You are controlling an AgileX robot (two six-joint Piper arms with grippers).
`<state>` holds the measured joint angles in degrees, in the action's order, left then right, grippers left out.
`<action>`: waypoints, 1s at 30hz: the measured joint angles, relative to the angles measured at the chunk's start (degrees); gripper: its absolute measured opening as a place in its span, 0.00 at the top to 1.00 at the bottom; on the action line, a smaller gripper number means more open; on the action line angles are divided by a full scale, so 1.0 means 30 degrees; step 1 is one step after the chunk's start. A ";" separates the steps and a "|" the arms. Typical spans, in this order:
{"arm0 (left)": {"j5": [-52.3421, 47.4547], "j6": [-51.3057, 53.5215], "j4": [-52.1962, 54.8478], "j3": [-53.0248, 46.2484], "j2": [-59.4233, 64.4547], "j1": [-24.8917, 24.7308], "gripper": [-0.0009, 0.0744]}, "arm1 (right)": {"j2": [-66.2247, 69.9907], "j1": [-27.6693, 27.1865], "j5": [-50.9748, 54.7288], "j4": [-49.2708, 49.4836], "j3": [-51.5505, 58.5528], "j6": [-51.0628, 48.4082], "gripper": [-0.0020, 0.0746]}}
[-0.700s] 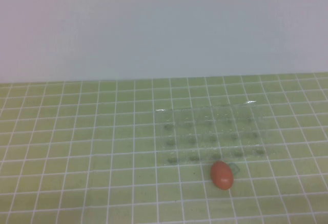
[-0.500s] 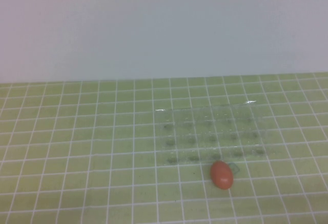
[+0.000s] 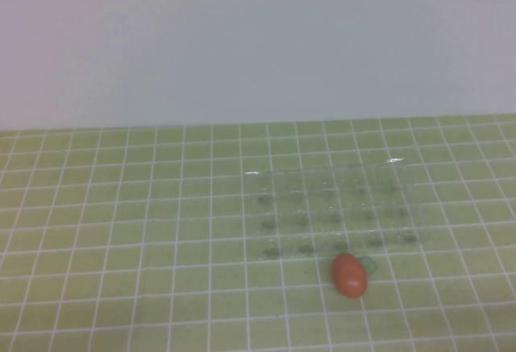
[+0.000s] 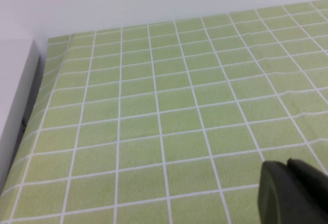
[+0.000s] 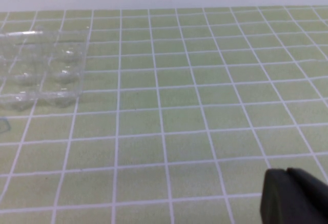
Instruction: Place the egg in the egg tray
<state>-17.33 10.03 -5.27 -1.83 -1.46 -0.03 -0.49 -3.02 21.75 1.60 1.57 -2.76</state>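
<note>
The orange-red egg [image 3: 349,275] lies on the green grid cloth, just in front of the near edge of the clear egg tray [image 3: 330,207]. The tray's cups hold nothing; one end of the tray shows in the right wrist view [image 5: 41,65]. Neither arm shows in the high view. My left gripper [image 4: 288,168] is shut and empty over bare cloth, far from the egg. My right gripper [image 5: 287,174] is shut and empty over the cloth, away from the tray's end. The egg is out of both wrist views.
The green cloth with white grid lines [image 3: 145,231] covers the table up to a pale back wall [image 3: 258,46]. A white ledge [image 4: 13,96] runs along the table's edge in the left wrist view.
</note>
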 joint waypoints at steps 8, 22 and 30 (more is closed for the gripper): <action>0.0000 0.0000 0.0000 0.0000 0.0000 0.0000 0.99 | 0.0000 0.0000 0.0634 -0.0144 -0.1903 -0.1205 0.98; 0.0000 0.0000 0.0000 0.0000 0.0000 0.0000 0.99 | 0.6518 0.0729 0.1889 -0.1712 -0.9987 -0.1513 0.98; 0.0000 0.0000 0.0000 0.0000 0.0000 0.0000 0.99 | 1.2719 0.4147 0.1961 -0.1707 -1.0487 -0.0345 0.98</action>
<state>-17.33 10.03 -5.27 -1.83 -1.46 -0.03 37.67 9.42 27.63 -3.52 -29.89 -3.80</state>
